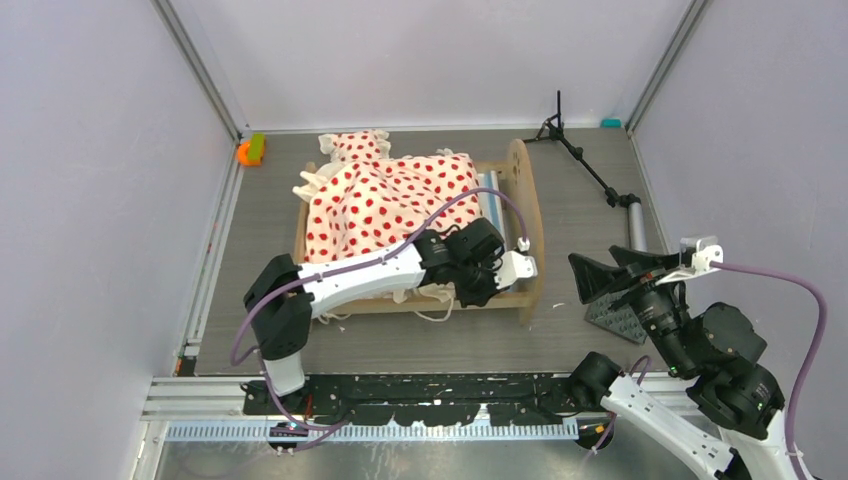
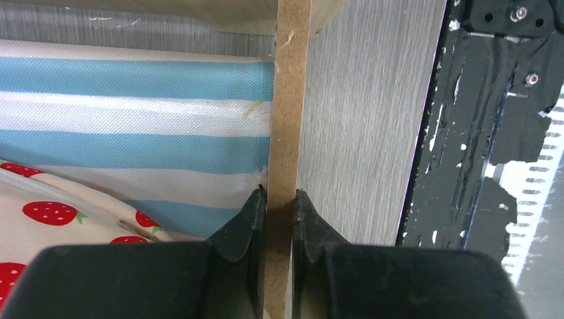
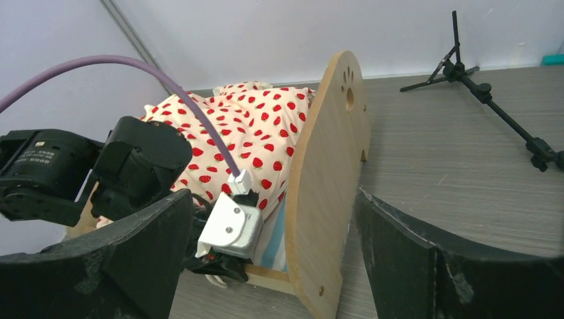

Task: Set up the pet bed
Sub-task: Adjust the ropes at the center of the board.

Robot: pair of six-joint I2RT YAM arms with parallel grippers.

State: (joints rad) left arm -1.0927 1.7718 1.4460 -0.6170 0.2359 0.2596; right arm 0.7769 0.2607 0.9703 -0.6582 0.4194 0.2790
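I have the left gripper (image 2: pixel 281 199) pinched onto the front side rail of the pet bed (image 1: pixel 380 200), beside the striped mattress (image 2: pixel 133 119), while my right gripper (image 3: pixel 271 206) hangs wide open nearby.

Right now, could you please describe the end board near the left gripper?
On the grey wood-grain table sits a small light-wood pet bed under strawberry-print cream bedding. Its right-end board stands upright, tall and rounded; unlike the fabric beside it, it bears a paw-print cut-out.

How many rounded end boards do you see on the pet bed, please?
1: the end board on the right side, near the left gripper. Another may hide under the bedding.
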